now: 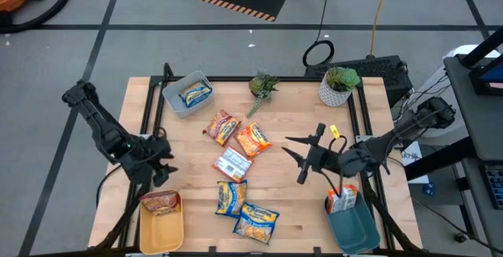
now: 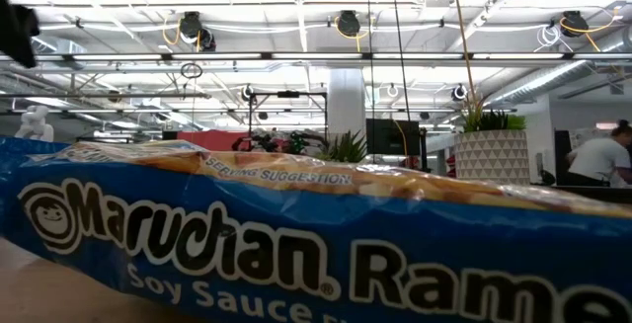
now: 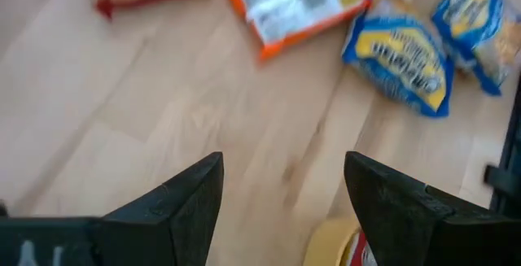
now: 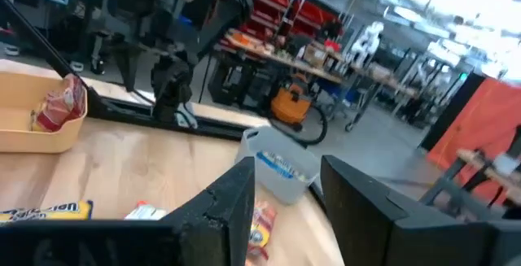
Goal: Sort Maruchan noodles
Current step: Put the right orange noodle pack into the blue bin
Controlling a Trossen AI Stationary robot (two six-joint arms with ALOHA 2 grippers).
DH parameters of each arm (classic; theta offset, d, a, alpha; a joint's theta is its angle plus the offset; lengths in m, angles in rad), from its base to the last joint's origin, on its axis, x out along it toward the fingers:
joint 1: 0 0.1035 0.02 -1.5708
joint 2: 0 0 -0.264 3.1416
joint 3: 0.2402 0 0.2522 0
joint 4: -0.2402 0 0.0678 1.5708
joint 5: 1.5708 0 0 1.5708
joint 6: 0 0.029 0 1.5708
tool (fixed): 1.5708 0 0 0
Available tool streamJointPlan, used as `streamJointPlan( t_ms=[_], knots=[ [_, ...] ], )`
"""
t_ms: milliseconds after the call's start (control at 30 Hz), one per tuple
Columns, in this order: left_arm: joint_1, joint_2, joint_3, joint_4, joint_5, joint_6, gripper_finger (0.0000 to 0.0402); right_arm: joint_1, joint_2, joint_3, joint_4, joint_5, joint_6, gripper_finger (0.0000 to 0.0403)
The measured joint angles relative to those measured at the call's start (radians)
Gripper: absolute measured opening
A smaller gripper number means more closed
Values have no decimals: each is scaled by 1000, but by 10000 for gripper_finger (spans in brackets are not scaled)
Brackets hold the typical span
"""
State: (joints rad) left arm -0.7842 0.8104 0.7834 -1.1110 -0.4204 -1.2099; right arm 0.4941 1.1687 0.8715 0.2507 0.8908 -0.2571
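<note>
Five Maruchan packets lie flat mid-table: red-and-yellow, orange, white and two blue ones. The nearest blue one fills the low view. A blue packet lies in the grey bin. A red one lies in the yellow bin. A white-and-orange one stands in the teal bin. My left gripper is open and empty just beyond the yellow bin. My right gripper is open and empty, right of the loose packets.
Two small plants, only one of them potted, are at the table's far edge. Bare wood lies between the loose packets and each gripper. In the left wrist view, the yellow bin's rim shows beside my left gripper's fingers.
</note>
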Motion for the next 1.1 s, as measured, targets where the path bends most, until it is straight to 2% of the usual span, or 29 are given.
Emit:
streamJointPlan(
  t_ms=[133, 300, 567, 667, 833, 1100],
  knots=[
    [80, 0, 0, 110, -2, 152, 260, -57, 1, 0, -59, -103, 128, 137],
    [178, 1, 0, 276, -11, 391, 260, -141, 34, 0, -26, -273, 253, 137],
    [254, 21, 0, 442, -42, 654, 260, -259, 181, 0, -21, -320, 282, 137],
    [254, 40, 0, 459, -66, 705, 260, -314, 237, 0, -24, -401, 311, 137],
    [254, 71, 0, 462, -74, 734, 260, -396, 322, 0, -64, -620, 377, 147],
    [254, 115, 0, 458, -74, 735, 260, -460, 437, 0, -162, -686, 402, 202]
  ],
)
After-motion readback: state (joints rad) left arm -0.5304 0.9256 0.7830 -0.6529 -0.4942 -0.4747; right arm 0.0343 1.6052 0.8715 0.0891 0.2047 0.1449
